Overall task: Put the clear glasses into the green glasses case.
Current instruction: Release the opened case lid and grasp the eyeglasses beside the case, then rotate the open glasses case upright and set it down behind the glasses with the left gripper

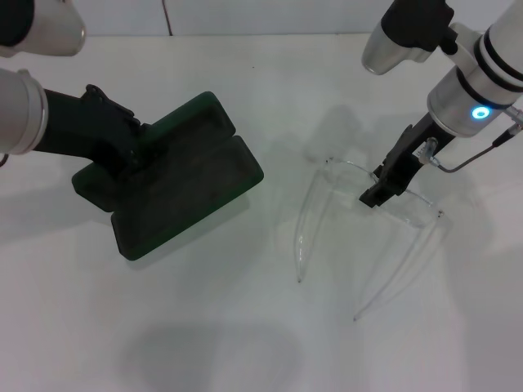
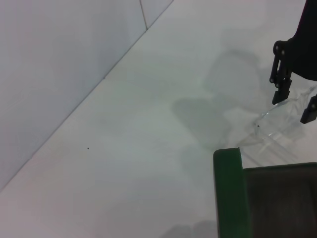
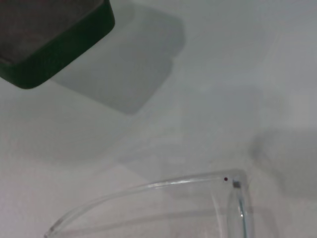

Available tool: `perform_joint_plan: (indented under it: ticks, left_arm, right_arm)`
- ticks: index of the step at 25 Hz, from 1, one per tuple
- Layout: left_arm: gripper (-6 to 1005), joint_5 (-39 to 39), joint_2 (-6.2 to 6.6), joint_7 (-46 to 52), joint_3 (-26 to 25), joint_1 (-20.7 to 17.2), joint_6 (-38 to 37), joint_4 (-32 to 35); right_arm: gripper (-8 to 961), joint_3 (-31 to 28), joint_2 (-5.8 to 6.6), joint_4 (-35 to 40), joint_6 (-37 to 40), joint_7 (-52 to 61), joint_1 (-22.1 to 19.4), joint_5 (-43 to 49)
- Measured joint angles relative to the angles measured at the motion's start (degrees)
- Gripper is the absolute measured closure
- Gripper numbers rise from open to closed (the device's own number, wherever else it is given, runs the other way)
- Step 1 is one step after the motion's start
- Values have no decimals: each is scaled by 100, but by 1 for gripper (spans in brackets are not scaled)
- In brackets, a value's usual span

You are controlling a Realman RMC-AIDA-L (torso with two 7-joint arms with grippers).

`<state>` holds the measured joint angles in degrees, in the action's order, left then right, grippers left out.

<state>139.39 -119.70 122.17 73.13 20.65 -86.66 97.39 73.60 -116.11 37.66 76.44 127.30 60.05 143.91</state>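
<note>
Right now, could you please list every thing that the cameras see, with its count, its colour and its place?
green glasses case: one, dark green with dark lining, open in the air above the table's left part, held at its left end by the left gripper.
clear glasses: one, colourless and transparent, on the table's right part, arms unfolded and pointing toward the robot.
table: one, white, under everything.
left gripper: one, black, at the case's left end.
right gripper: one, black, down at the front of the glasses; the left wrist view shows its fingers spread, one at each side of the frame.
</note>
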Motion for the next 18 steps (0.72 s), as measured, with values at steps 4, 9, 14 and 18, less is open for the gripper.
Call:
perform_joint_plan:
  ticks: [4, 9, 14, 18]
  left_arm:
    - [786, 0, 0, -10, -12, 19, 1, -26]
    - [784, 0, 0, -68, -31, 29, 4, -41]
    - [781, 0, 0, -76, -29, 28, 6, -65]
    - [779, 0, 0, -78, -32, -5, 8, -74]
  right_arm:
    - [512, 5, 0, -223, -27, -4, 106, -4]
    - [632, 6, 5, -287, -51, -2, 138, 44]
    - [737, 3, 49, -237, -198, -37, 80, 103]
    - [779, -62, 94, -38, -290, -168, -47, 137]
